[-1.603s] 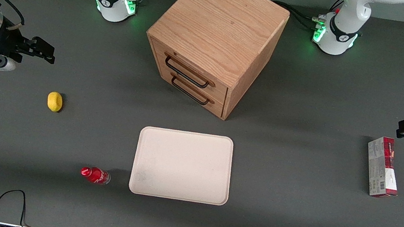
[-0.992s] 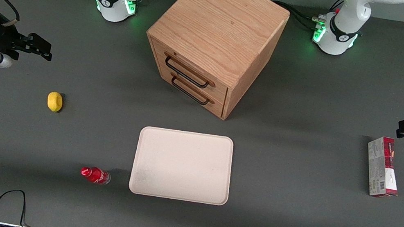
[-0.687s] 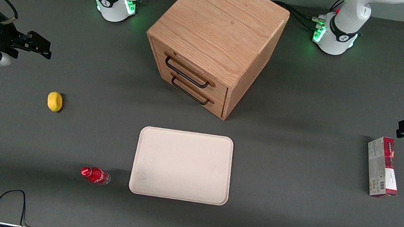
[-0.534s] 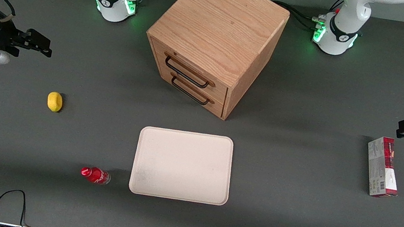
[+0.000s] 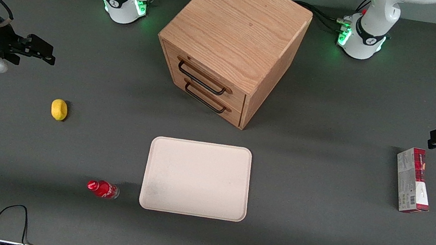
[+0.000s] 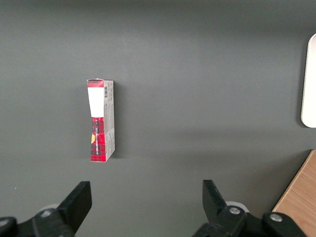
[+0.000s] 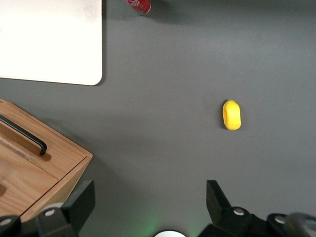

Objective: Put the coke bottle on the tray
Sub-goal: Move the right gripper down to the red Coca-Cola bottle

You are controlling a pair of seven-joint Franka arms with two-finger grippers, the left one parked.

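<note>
Jaws spread wide, empty: my gripper [image 5: 44,52] hangs above the table [image 5: 315,229], well apart from the coke bottle [image 5: 103,189] just beside the tray [image 5: 197,178].

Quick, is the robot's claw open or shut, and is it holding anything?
Gripper: open and empty, up over the table near the yellow lump, far from the coke bottle.
</note>
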